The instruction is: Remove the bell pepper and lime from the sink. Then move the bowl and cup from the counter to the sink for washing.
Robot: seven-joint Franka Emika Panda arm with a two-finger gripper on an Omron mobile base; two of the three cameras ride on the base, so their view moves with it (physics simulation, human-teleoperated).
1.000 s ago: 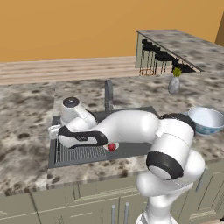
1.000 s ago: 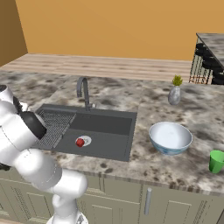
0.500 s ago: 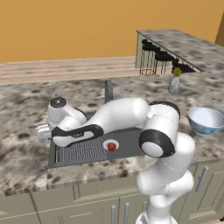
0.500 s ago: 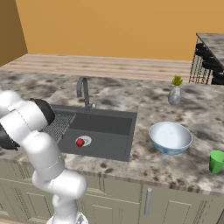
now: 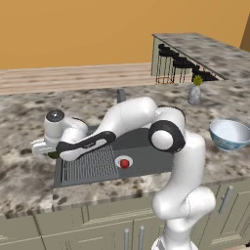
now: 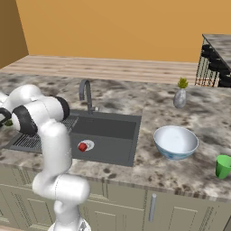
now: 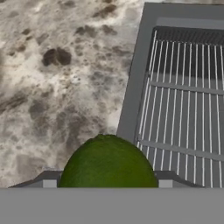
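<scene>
My gripper [image 7: 107,183] is shut on the lime [image 7: 108,162], a dark green ball wedged between the two fingertips [image 7: 49,182]. It hangs over the left rim of the sink [image 5: 146,158], just above the speckled counter [image 7: 65,87]. In the left base view the gripper [image 5: 46,149] sits at the far left with the lime [image 5: 52,155] peeking out below it. The red bell pepper [image 5: 125,163] lies on the white drain in the basin. The bowl [image 6: 176,141] and the green cup [image 6: 223,166] stand on the counter to the right of the sink.
A ribbed wire rack [image 7: 188,109] covers the left part of the basin. The dark faucet [image 6: 85,92] rises behind the sink. A grey vase with a plant [image 6: 180,95] stands at the back right, and a raised bar with stools [image 5: 185,63] lies beyond.
The arm has swung left, carrying the gripper and the lime from above the rack to the sink's left rim. The bell pepper, bowl and cup have not moved.
</scene>
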